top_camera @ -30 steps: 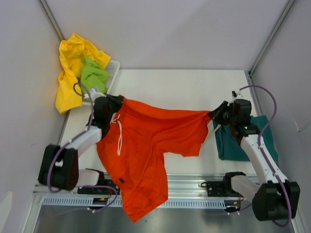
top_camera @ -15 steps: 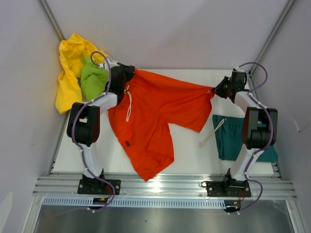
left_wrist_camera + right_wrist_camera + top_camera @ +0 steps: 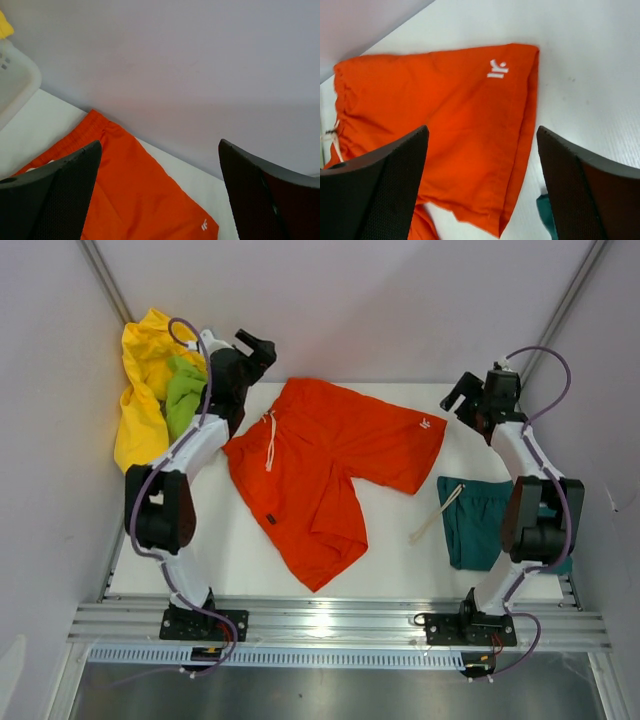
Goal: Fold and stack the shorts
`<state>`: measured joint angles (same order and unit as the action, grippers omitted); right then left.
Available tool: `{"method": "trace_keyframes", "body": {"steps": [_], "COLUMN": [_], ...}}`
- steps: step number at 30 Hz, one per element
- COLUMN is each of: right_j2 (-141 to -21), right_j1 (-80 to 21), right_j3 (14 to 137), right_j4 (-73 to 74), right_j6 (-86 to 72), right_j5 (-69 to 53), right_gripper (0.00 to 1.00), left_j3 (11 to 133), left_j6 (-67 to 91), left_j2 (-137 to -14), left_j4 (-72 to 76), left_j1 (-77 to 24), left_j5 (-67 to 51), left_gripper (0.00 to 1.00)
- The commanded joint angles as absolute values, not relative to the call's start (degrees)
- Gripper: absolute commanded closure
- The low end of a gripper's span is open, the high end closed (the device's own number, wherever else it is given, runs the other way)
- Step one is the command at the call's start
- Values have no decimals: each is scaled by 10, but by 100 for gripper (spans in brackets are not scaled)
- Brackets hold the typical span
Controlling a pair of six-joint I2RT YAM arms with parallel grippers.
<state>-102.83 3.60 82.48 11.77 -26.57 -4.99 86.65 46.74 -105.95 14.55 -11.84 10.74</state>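
Note:
The orange-red shorts (image 3: 325, 465) lie spread on the white table, waist to the back left and legs to the front and right, with the pale drawstring (image 3: 268, 445) on top. My left gripper (image 3: 255, 345) hangs open above the waist corner, holding nothing; in its wrist view (image 3: 159, 145) the orange-red shorts (image 3: 125, 190) lie below. My right gripper (image 3: 458, 395) stands open past the leg hem, and between its fingers (image 3: 482, 129) the orange-red shorts (image 3: 445, 110) lie untouched. Folded dark teal shorts (image 3: 490, 525) rest at the right.
Yellow shorts (image 3: 145, 390) and lime green shorts (image 3: 185, 395) are heaped at the back left over the white basket (image 3: 15, 82). The teal pair's drawstring (image 3: 435, 515) trails toward the middle. Grey walls close in the back and sides.
Both grippers carried the orange-red shorts toward the back, then opened and let go. The shorts have dropped flat onto the table, and both grippers now hang free above them.

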Motion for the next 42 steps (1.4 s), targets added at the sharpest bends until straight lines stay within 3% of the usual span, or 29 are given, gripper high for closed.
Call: {"method": "trace_keyframes", "body": {"steps": [1,4,9,13,18,27,32,42], "right_j2": [-953,-894,-789,-741,-733,-883,-1006,-1101], "right_j1": [5,-58,-172,-307,-449,-610,-659,-680], "right_j3": [764,701,604,559,532,585,660,730], "right_j4": [132,148,154,172,166,168,212,217], "right_j6": [-215,-185,-174,-197,-220,-250,-255,-239], "right_j5": [-73,-69,-45,-4,97,226,321,405], "right_gripper": [12,19,39,45,46,46,44,43], "left_j3": [846,790,681,577,475,409,389,389], "left_j6": [425,412,423,431,410,384,386,381], "left_j2": [-969,-905,-785,-695,-637,-631,-665,-693], "left_j4": [85,24,-103,-128,-132,-92,-64,-50], "left_j1": [-120,-121,-121,-121,-117,-103,-98,-84], "left_j5": [102,85,90,89,105,78,61,45], "left_gripper": [1,1,1,1,1,1,1,1]}}
